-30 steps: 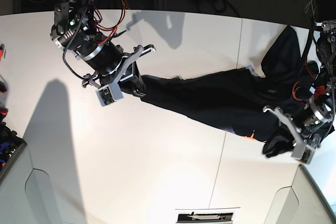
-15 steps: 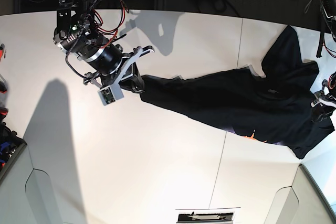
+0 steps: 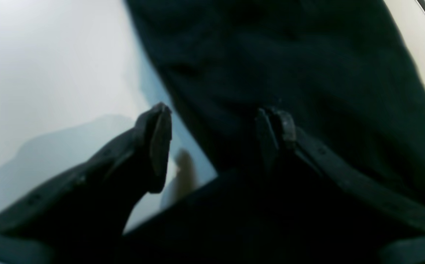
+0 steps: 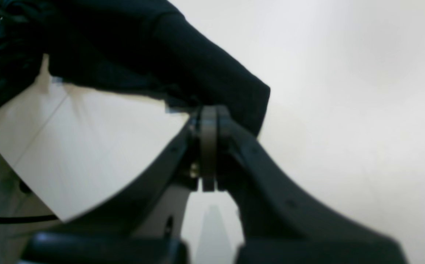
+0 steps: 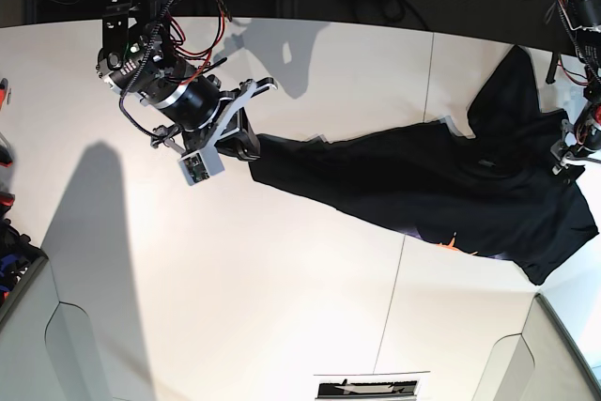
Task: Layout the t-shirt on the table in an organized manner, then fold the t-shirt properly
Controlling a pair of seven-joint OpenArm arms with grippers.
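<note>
right gripper (image 5: 246,138) shut on nothing above the near tip of the t-shirt (image 5: 423,185), pads pressed flat together in the right wrist view with the black cloth just past them toward 12 o'clock. cloth at that tip lying on the table (image 5: 282,307), below the raised gripper.

from that tip outward, shirt running toward 3 o'clock across the base view as one long dark band, long axis nearly 9-to-3, sagging a little toward 4, broadening into a wide mass at the far end, one lobe up at 1 o'clock and a corner down at 5.

left gripper (image 3: 212,143) at that far end, at the 3 o'clock rim of the base view, spread wide and holding nothing; one fingertip (image 3: 159,139) over white table, the other over black cloth, so the shirt's edge passing right between them. too blurred to tell whether touching the cloth or hanging just above it.

left arm plainly the nearer one to the broad end; right arm hovering empty over the narrow end.

small orange speck at the shirt's lower edge near the thin dark seam line (image 5: 413,194) of the table, at about 5 o'clock from mid-band. nothing else on the tabletop between the arms, open white surface toward 6 and 7 o'clock. likely obstacle only the shirt's own rope-like bunching along the band.
</note>
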